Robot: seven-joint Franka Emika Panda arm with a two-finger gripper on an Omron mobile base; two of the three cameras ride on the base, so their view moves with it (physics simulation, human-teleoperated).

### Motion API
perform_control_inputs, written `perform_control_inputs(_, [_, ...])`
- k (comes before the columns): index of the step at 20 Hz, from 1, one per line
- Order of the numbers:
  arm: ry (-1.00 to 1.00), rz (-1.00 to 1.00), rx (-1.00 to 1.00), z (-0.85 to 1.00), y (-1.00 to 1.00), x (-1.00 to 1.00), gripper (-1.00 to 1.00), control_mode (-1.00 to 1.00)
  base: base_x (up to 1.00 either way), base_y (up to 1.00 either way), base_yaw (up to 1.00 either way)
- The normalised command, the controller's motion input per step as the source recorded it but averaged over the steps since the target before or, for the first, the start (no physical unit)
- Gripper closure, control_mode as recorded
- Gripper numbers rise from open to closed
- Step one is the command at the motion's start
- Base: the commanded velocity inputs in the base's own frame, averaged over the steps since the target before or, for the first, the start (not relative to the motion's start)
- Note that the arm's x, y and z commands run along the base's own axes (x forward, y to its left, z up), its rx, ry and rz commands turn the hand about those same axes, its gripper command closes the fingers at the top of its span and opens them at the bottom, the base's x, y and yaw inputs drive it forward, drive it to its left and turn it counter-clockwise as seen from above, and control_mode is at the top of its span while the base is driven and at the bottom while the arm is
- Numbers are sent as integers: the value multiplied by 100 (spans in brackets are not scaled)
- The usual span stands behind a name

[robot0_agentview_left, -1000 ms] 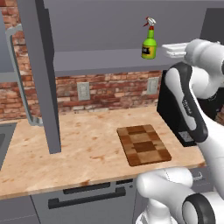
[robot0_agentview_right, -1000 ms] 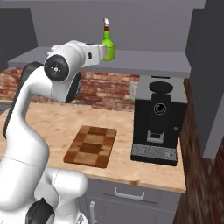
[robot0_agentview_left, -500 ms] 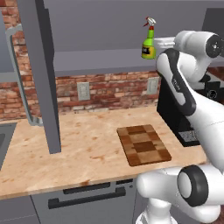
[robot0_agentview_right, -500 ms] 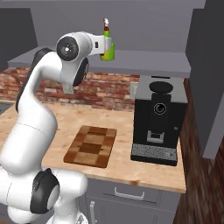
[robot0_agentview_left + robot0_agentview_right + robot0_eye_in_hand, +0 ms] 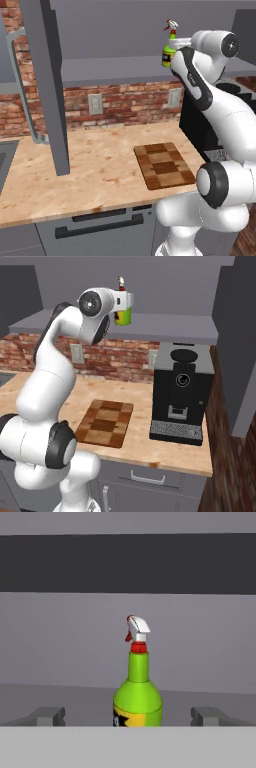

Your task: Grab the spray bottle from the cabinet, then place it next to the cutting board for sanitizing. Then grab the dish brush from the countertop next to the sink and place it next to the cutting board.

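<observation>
Looking along the hand [image 5: 128, 717], you see its fingers [image 5: 47, 716] spread wide, with the spray bottle [image 5: 137, 689] upright between them and apart from both. The bottle stands on the shelf of the cabinet [image 5: 115, 67], high above the tabletop [image 5: 100, 170]. The cutting board [image 5: 164, 165] lies below, left of a black coffee machine [image 5: 180, 393].

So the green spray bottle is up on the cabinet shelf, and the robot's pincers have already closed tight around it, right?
Not quite. The spray bottle does stand upright on the cabinet shelf, but the gripper is open: in the hand view its fingertips stand wide apart on either side of the bottle, not touching it.
</observation>
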Motion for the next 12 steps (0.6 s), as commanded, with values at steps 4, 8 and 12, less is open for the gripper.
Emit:
perform_control_inputs(4, [0, 2, 0, 0, -3, 49, -100, -100, 0, 0, 0])
perform_control_inputs(8, [0, 1, 0, 0, -1, 50, -100, -100, 0, 0, 0])
perform_control_inputs(12, [0, 1, 0, 0, -3, 44, -100, -100, 0, 0, 0])
